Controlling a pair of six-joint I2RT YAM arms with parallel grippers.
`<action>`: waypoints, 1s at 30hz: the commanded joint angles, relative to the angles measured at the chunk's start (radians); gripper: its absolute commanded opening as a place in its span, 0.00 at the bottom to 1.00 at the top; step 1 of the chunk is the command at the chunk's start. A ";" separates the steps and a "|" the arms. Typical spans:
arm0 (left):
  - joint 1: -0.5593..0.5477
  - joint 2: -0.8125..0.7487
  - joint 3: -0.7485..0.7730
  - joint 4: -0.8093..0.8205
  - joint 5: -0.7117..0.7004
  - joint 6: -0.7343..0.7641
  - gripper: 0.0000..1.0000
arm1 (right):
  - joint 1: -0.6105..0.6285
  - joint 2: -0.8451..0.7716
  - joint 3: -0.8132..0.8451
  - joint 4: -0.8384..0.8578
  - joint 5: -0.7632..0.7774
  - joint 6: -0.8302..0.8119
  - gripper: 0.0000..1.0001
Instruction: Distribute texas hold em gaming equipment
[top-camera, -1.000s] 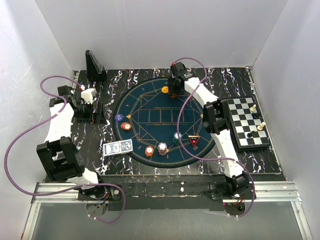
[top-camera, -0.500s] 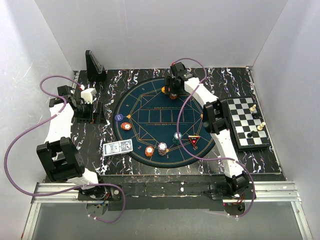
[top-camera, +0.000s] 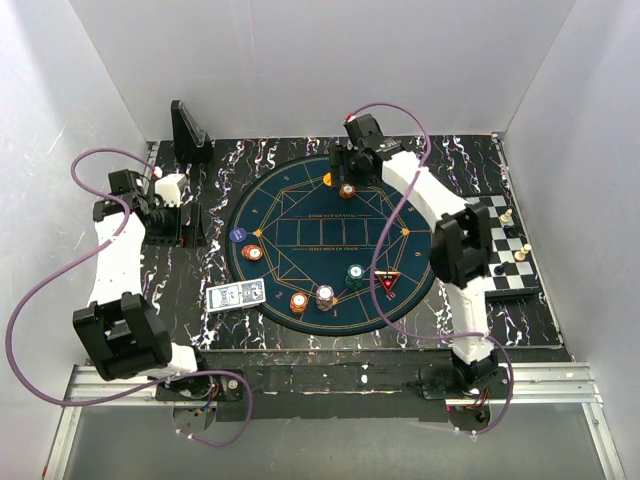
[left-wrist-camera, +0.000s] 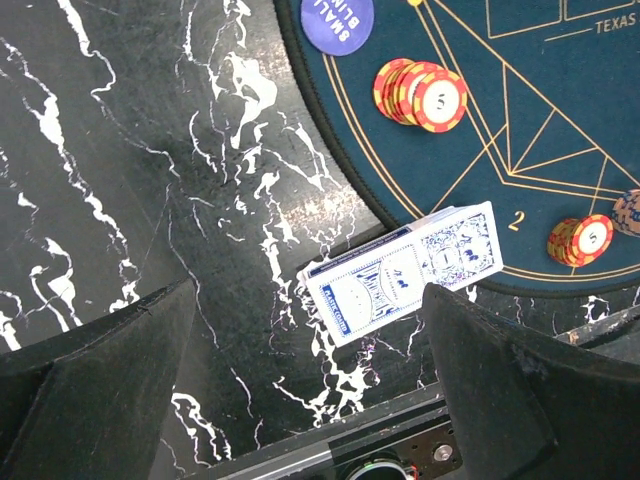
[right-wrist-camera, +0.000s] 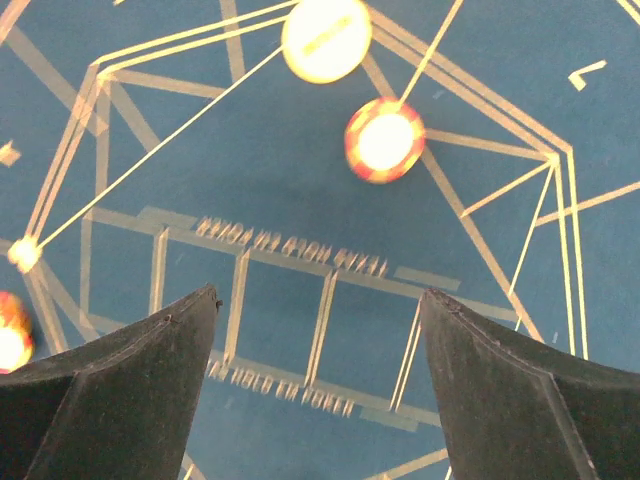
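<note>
A blue-white card deck (top-camera: 236, 295) lies at the round blue mat's (top-camera: 300, 225) near left edge; it also shows in the left wrist view (left-wrist-camera: 405, 275). Chip stacks on the mat: orange (top-camera: 252, 253), orange (top-camera: 299, 301), white (top-camera: 325, 294), teal (top-camera: 354, 271), and orange (top-camera: 347, 190) at the far side. The red-black triangular marker (top-camera: 388, 282) lies near right. My right gripper (top-camera: 345, 160) is open and empty above the far orange stack (right-wrist-camera: 384, 140). My left gripper (top-camera: 188, 225) is open and empty over the black tabletop, left of the mat (left-wrist-camera: 310, 330).
A blue disc (top-camera: 238, 235) and a yellow disc (top-camera: 328, 180) lie on the mat. A chessboard with pieces (top-camera: 510, 255) sits at the right. A black upright stand (top-camera: 187, 130) is at the far left corner. White walls enclose the table.
The far orange chip stack now lies uncovered on the mat. My right gripper has risen up off it, and the right elbow has swung right. The left arm shifted slightly.
</note>
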 joint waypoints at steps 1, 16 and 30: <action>0.003 -0.071 0.026 -0.024 -0.072 0.004 0.98 | 0.161 -0.235 -0.197 0.036 -0.007 -0.047 0.89; 0.006 -0.145 0.046 -0.078 -0.095 -0.008 0.98 | 0.565 -0.289 -0.463 0.061 -0.134 -0.119 0.91; 0.005 -0.145 0.055 -0.076 -0.109 -0.002 0.98 | 0.593 -0.152 -0.466 0.044 -0.119 -0.095 0.92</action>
